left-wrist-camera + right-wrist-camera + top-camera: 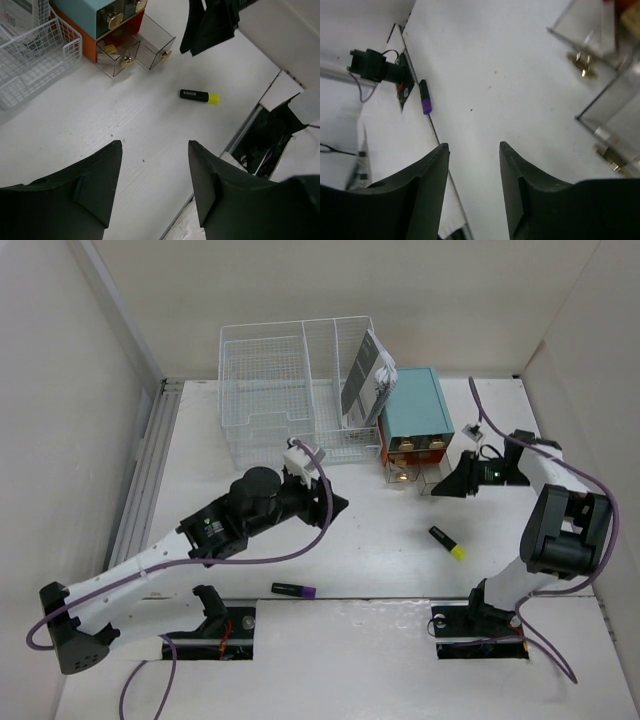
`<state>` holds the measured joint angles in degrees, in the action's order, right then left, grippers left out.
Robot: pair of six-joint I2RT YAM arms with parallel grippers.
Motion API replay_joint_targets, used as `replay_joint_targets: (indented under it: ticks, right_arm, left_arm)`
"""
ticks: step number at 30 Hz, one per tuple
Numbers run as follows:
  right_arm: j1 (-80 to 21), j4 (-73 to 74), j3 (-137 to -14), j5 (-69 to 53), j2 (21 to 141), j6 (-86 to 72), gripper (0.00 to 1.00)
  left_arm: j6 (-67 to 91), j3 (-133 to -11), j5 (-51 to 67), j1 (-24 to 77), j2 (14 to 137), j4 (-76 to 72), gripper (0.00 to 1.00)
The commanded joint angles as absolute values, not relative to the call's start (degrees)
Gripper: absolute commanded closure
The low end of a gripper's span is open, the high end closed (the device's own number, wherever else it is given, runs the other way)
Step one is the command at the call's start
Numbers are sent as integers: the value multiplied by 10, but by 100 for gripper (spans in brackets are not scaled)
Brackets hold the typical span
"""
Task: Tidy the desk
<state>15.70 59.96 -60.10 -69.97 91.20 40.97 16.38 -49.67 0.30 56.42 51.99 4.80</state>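
at centre, matte white desk (380, 560), ribbed edge rail (145, 480), left claw (155, 150) and right claw (472, 147) parted

1. In the left wrist view, the wire organizer (35, 55) runs off the left edge and the teal drawer box (95, 10) off the top.
2. The right hand (197, 45) is cropped at the top edge there.
3. In the right wrist view, the clear drawers (600, 55) are blurred and cut by the right edge.
4. In the overhead view, the print on the booklet (366, 375) is too small to read.
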Motion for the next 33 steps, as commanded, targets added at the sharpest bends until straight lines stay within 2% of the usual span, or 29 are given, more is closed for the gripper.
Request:
replay_joint_targets:
  ticks: [1,6,11,13,19,24,33]
  right_arm:
    - [147,792,-725,-787,945,675,49]
    - [100,792,-858,-740,987,754,41]
    - [73,779,-904,-695,953,811,32]
    - [60,747,-897,-656,905,811,29]
    - [54,614,-803,-587,752,720,29]
    - [54,607,-764,-592,714,720,29]
    - [54,602,-730,-614,703,720,29]
  left_arm:
    - [99,-567,11,566,563,209,50]
    - [36,-597,68,572,624,300,56]
    - [-25,-617,77,632,693,349,58]
    - [-32,-638,60,655,719,370,58]
    - [-121,-675,34,701,816,452,56]
    - [-146,-684,-10,731,896,508,55]
    - [-141,-611,-25,744,891,483,55]
